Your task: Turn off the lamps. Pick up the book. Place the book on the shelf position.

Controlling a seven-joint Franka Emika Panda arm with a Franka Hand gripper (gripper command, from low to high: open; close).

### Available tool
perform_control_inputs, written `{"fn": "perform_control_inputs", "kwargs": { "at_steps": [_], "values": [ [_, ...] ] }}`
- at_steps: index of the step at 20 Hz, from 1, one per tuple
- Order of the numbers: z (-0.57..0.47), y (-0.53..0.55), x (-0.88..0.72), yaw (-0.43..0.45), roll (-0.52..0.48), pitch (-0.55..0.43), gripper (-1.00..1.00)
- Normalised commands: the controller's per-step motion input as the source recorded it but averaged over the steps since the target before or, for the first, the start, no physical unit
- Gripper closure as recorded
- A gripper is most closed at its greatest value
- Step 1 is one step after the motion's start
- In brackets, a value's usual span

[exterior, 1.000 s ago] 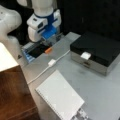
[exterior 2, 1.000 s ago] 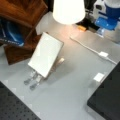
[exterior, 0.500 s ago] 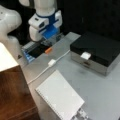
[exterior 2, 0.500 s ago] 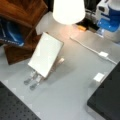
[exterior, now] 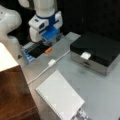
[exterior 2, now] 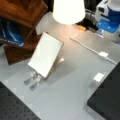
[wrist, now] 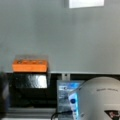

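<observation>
The white book (exterior: 60,98) with a ridged edge leans on a small stand (exterior 2: 32,80); its plain face (exterior 2: 46,57) shows in a front view. The dark wooden shelf position (exterior: 12,97) (exterior 2: 22,15) stands beside it. A lamp shade (exterior 2: 68,10) glows brightly. My gripper (exterior: 50,41) (exterior 2: 102,32), with its blue hand, hangs well above the table's far edge, with an orange block (exterior: 48,50) (wrist: 30,65) lower down. It is far from the book and holds nothing that I can see. A white inline switch (exterior: 51,62) (exterior 2: 103,54) lies on a cable close by.
A black-topped silver box (exterior: 97,53) (exterior 2: 107,100) sits at the table's side with a small white square (exterior: 85,55) (exterior 2: 99,77) by it. A cream shade (exterior: 6,60) stands above the shelf. The robot's white base (wrist: 100,97) fills the wrist view's lower right.
The arm has shifted only slightly. The book, the lamp and the box have not moved.
</observation>
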Motion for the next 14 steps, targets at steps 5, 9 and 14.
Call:
{"fn": "perform_control_inputs", "kwargs": {
  "at_steps": [5, 9, 14],
  "values": [
    [-0.19, 0.09, -0.26, -0.102, 0.082, -0.221, 1.0],
    [-0.25, 0.1, -0.28, -0.095, 0.081, -0.228, 1.0],
    [-0.29, 0.12, -0.3, -0.074, 0.084, -0.233, 1.0]
  ]
}}
